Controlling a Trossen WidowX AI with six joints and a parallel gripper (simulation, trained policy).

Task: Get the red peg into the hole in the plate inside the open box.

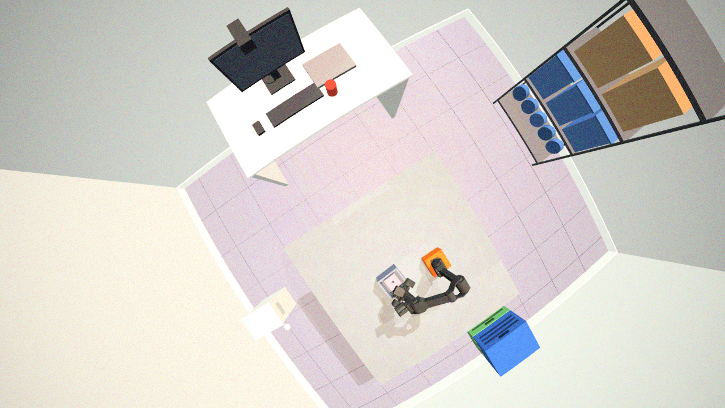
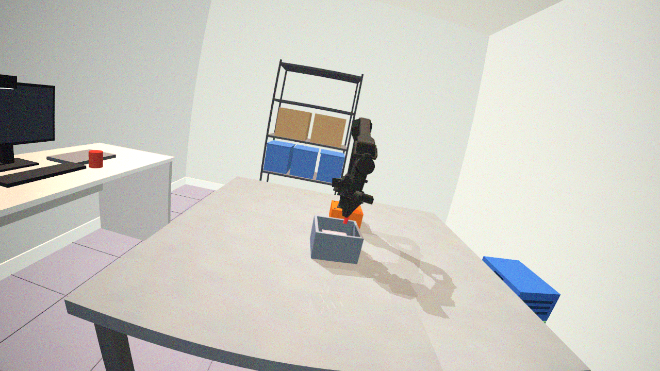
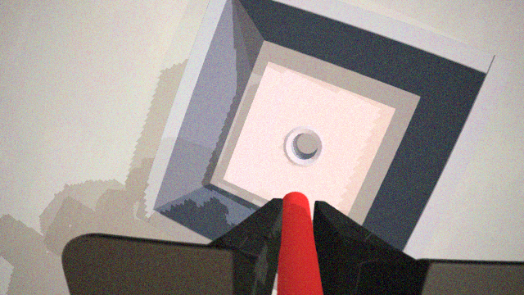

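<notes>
My gripper [image 2: 347, 215] [image 3: 297, 209] is shut on the red peg [image 2: 345, 220] [image 3: 299, 246]. The peg's lower end sticks out below the fingertips, over the box opening near its right side in the exterior view. The open grey-blue box [image 1: 384, 272] [image 2: 335, 248] [image 3: 442, 123] stands on the table. In its bottom lies the pale pink plate [image 1: 389, 280] [image 2: 333, 232] [image 3: 262, 135] with a round hole [image 3: 304, 145]. In the wrist view the peg's tip shows just below the hole, not over it. How high the tip is above the plate cannot be told exactly.
The orange arm base [image 1: 430, 256] [image 2: 355, 216] stands behind the box on the table [image 1: 354, 243] [image 2: 207, 276]. The box walls rise around the plate. A white desk [image 1: 284, 147] with a monitor and a red mug, and a shelf rack, stand away from the table.
</notes>
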